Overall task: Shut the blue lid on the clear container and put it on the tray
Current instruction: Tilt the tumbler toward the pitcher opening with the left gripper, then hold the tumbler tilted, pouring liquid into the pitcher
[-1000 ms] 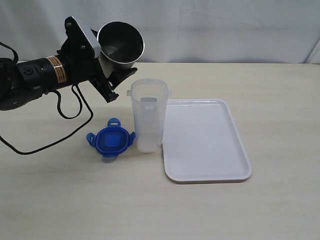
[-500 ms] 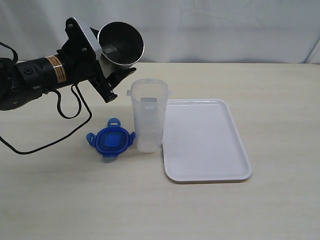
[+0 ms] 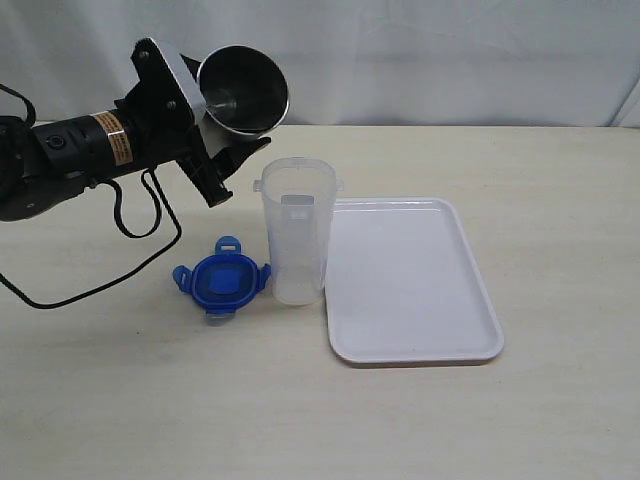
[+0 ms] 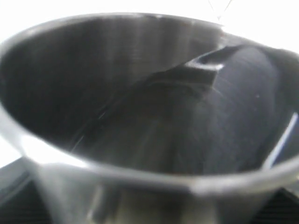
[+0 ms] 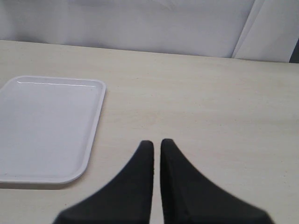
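The clear container (image 3: 297,240) stands upright and uncovered on the table, touching the left rim of the white tray (image 3: 410,280). The blue lid (image 3: 221,279) lies flat on the table just left of the container's base. My left gripper (image 3: 226,146) hangs above and behind the container's left side, shut on a shiny steel cup (image 3: 243,95) tipped with its mouth facing outward. That steel cup (image 4: 140,93) fills the left wrist view and hides the jaws. My right gripper (image 5: 156,142) is shut and empty above bare table, right of the tray (image 5: 46,126).
A black cable (image 3: 130,270) from the left arm loops across the table left of the lid. A white backdrop (image 3: 450,60) closes off the far edge of the table.
The left gripper and steel cup have barely moved. The lid, container and tray have not moved.
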